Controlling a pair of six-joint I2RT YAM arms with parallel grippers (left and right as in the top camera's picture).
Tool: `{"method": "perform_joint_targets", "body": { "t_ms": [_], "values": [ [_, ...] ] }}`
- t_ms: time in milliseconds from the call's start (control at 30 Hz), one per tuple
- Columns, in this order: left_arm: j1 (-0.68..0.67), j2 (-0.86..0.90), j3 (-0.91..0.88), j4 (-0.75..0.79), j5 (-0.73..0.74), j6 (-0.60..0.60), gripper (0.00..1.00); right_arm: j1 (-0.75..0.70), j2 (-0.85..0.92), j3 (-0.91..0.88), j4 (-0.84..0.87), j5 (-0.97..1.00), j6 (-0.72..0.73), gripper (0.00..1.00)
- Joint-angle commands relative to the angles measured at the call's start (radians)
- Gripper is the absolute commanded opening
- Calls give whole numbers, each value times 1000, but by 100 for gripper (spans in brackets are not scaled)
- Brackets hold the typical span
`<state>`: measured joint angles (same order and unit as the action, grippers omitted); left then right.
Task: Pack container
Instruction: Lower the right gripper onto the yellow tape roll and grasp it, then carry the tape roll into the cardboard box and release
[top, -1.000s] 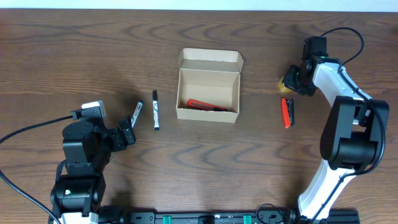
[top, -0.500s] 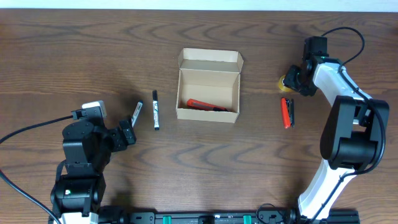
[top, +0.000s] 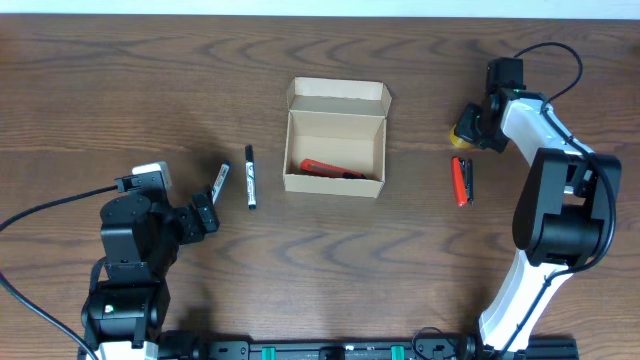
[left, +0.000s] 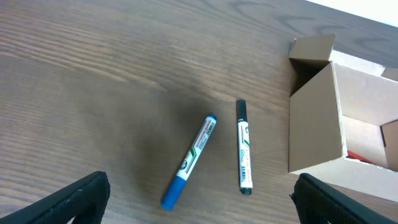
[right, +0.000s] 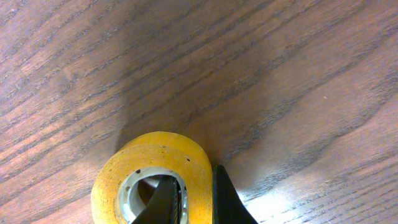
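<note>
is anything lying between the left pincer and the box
Yes. Two markers lie on the table between the left pincer and the container: a blue marker nearer the pincer, a black marker nearer the box. Both lie flat, apart from each other.

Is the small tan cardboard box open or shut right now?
Open: the tan cardboard box has its flap lid folded back, and a red marker lies inside.
</note>
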<state>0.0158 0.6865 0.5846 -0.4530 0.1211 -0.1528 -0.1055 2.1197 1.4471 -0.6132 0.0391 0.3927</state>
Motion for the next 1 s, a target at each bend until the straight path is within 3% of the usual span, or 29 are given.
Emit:
{"method": "perform_joint_targets", "body": {
  "t_ms": [0,233,533,767,900,967],
  "values": [
    [-3,-1,26,-3,3,15,95,2,61,-40,-24,-50,-30,1],
    [-3,-1,26,-4,3,15,95,27,-113,-37,-35,-51,-108,2],
    [-3,-1,26,-7,3,15,95,171,-422,-35,-8,-71,-357,1],
    [-3,-1,26,-8,3,18,95,357,-565,-35,-16,-355,-851,1],
    [-3,-1,26,-12,2,18,95,477,-570,-35,-82,-370,-1118,1],
    [-3,-1,26,-12,2,19,95,529,-564,-35,-94,-323,-1155,1]
  ]
}}
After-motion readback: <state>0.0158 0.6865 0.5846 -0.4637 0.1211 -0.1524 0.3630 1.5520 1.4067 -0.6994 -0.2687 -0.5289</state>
